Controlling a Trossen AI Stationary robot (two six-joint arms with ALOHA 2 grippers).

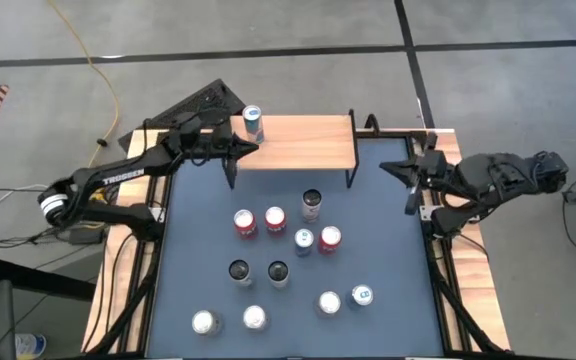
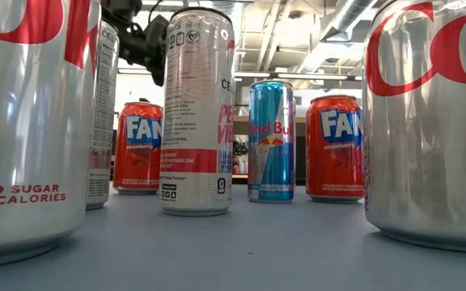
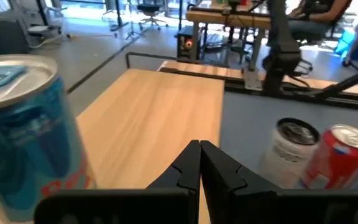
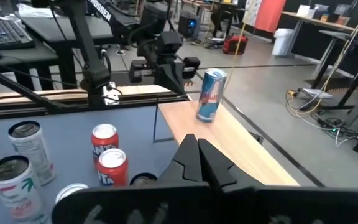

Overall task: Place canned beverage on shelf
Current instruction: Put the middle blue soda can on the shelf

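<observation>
Blue can (image 1: 253, 123) upright on wooden shelf (image 1: 303, 142); left tool (image 1: 251, 148) and right tool (image 1: 388, 166) closed, empty.

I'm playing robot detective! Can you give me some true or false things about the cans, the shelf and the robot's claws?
1. A blue can stands on the shelf. True.
2. The shelf holds three cans. False: only that one can is on it; the others stand on the blue table.
3. The left gripper is squeezing the blue can. False: it is shut and empty, beside the can over the shelf's left end.
4. The right gripper is shut and holds nothing. True: it waits near the shelf's right end.
5. A can lies tipped over on the table. False: every can in view stands upright.
</observation>
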